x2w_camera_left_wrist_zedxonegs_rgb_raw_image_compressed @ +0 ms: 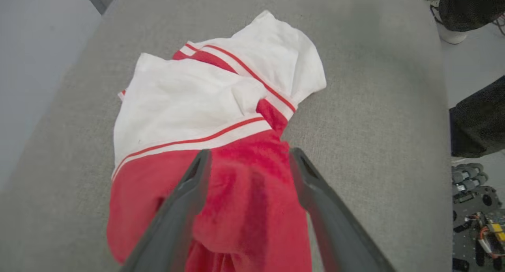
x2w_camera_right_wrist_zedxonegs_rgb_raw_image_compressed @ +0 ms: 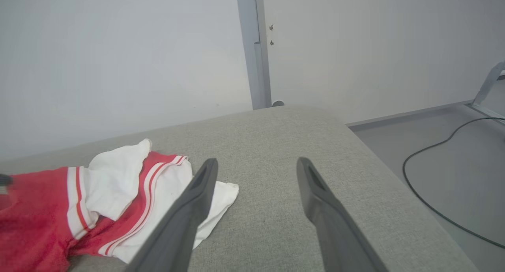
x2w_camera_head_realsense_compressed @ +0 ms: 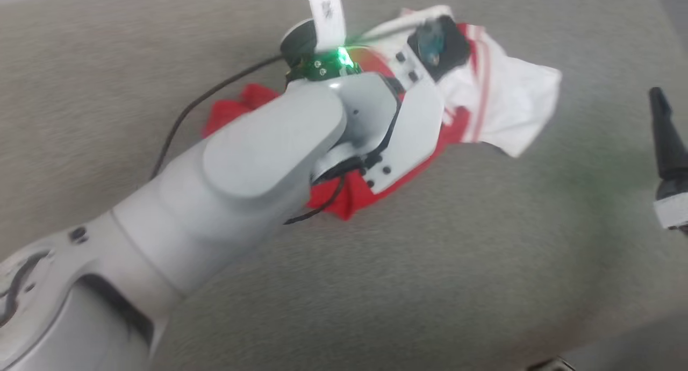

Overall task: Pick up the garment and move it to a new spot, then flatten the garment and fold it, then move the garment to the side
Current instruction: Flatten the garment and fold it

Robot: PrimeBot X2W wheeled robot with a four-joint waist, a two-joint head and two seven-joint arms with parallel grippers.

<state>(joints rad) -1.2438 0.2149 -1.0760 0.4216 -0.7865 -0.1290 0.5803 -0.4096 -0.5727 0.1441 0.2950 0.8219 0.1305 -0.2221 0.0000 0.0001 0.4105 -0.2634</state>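
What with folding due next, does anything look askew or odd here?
The garment lies crumpled in a heap on the grey cushion, white sleeves bunched over the red body, far from flat. The open left hand points at its red part.

The head camera looks steeply down over the left forearm (x2w_camera_head_realsense_compressed: 242, 161) onto the grey cushion (x2w_camera_head_realsense_compressed: 430, 263); the left wrist camera sits close above the garment (x2w_camera_left_wrist_zedxonegs_rgb_raw_image_compressed: 189, 106), facing across the cushion; the right wrist camera sits low, right of the garment, facing the far wall (x2w_camera_right_wrist_zedxonegs_rgb_raw_image_compressed: 118, 47); all three share garment and cushion.
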